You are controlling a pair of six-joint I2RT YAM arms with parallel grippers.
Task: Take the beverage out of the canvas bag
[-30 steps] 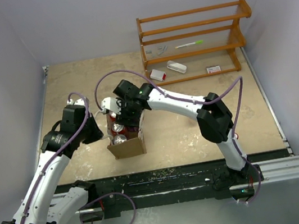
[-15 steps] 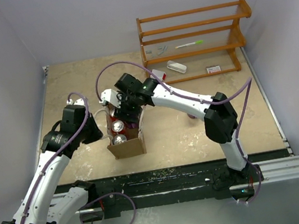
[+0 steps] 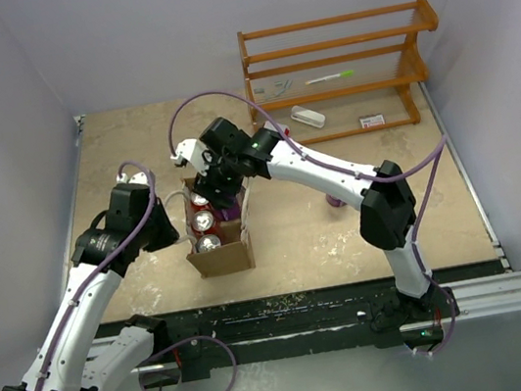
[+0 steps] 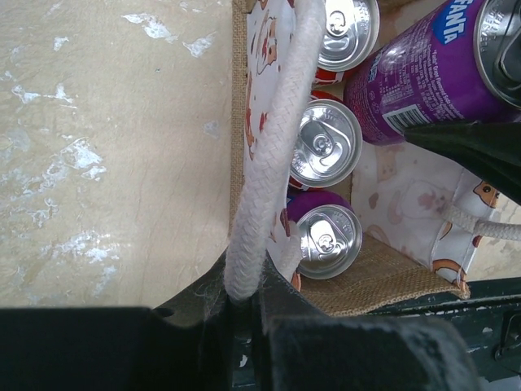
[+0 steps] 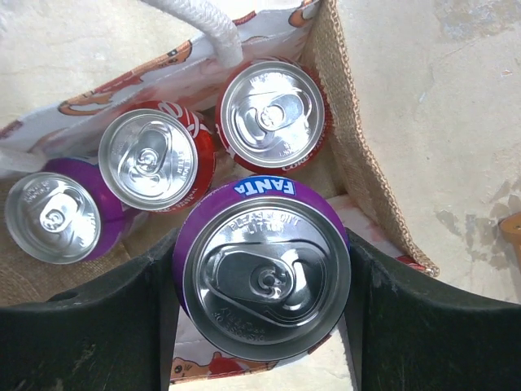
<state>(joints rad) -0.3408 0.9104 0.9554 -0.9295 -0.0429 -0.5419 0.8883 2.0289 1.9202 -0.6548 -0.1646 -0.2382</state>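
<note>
The canvas bag (image 3: 223,256) stands upright at the table's front left, open at the top. My right gripper (image 5: 264,281) is shut on a purple Fanta can (image 5: 269,204) and holds it upright, its lower part still inside the bag; the can also shows in the left wrist view (image 4: 431,73). Two red cans (image 5: 273,114) and another purple can (image 5: 53,216) stand inside the bag. My left gripper (image 4: 244,293) is shut on the bag's white rope handle (image 4: 277,163) at the bag's left side. From above, the right gripper (image 3: 217,181) hangs over the bag and the left gripper (image 3: 169,228) is beside it.
A wooden rack (image 3: 340,74) stands at the back right with small items on it and in front of it. A small purple object (image 3: 336,201) lies partly hidden behind the right arm. A dark strip (image 3: 307,302) runs along the front edge.
My right gripper has lifted the purple can partway out of the bag and drifted slightly toward the back. The left gripper has kept its hold on the handle.
</note>
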